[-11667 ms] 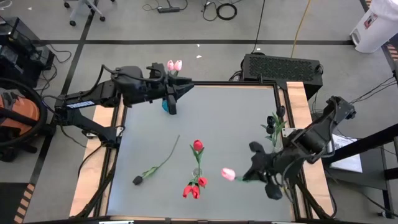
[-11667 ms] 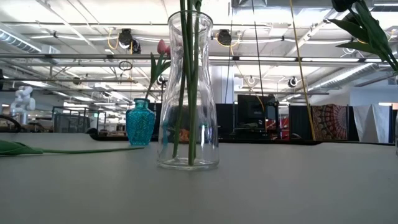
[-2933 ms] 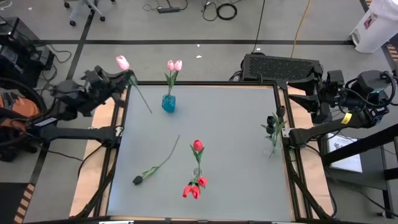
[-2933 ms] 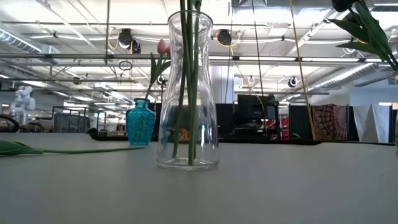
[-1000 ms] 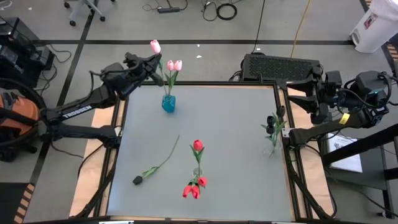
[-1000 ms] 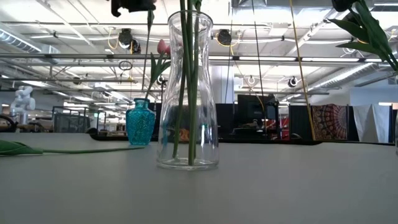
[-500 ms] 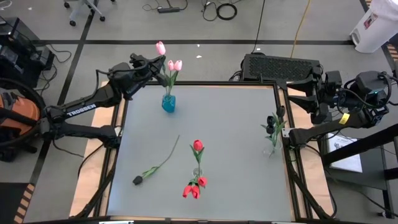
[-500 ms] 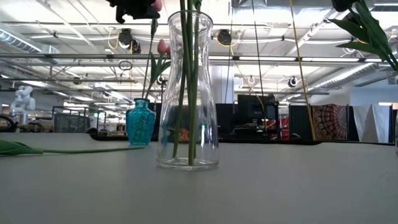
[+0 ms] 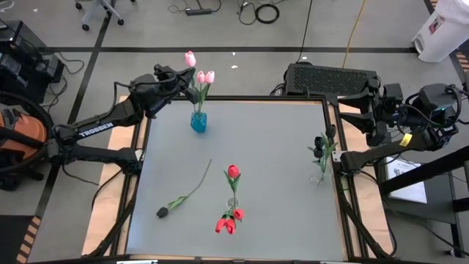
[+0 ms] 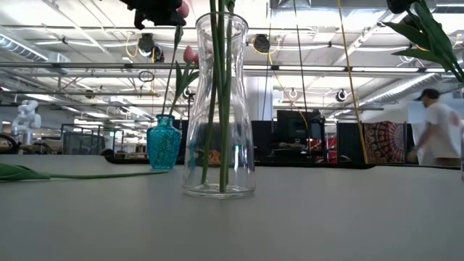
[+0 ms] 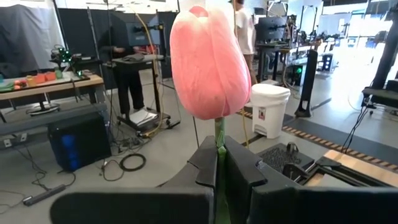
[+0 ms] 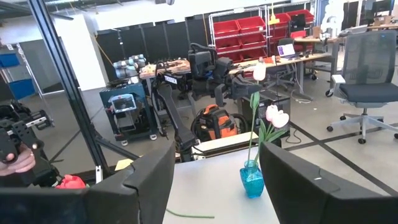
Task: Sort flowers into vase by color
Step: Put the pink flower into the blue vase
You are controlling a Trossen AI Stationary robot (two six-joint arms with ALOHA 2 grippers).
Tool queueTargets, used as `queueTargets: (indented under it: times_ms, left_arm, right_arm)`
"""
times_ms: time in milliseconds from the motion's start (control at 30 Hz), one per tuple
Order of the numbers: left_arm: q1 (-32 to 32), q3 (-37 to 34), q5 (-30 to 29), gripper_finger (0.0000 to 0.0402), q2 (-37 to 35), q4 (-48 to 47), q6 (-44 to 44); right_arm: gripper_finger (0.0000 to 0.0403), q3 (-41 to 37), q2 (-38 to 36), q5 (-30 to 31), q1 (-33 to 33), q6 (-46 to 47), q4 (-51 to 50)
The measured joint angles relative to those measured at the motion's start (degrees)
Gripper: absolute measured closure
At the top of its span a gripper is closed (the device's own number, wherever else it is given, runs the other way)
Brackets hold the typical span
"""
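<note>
We're mid-delivery on the pinks: left gripper (image 9: 174, 76) is clamped on the stem of a pink tulip (image 9: 190, 58), held upright with its stem already in the teal vase (image 9: 198, 122) at the table's far edge, which already holds two pink blooms (image 9: 205, 76). Next move, as we read it: open the left gripper and let go of the stem. Right gripper (image 12: 214, 180) is parked off the table's right side, jaws apart, empty. A dark tulip (image 9: 163, 212) lies loose on the table (image 9: 278, 147). Readable text: "TROSSEN" on the left arm (image 9: 95, 130).
</note>
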Motion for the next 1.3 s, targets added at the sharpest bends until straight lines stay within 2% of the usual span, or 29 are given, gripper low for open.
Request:
queueTargets:
  times_ms: [1100, 1300]
  left_arm:
    - [1.8, 0.0, -1.3, 0.0388, 2.2, 0.6, -0.3]
    - [1.8, 0.0, -0.8, 0.0356, 2.2, 0.5, -0.3]
  right_arm:
    - [0.0177, 0.0, 0.0, 0.0, 0.0, 0.0, 0.0]
    - [0.0177, 0.0, 0.0, 0.0, 0.0, 0.0, 0.0]
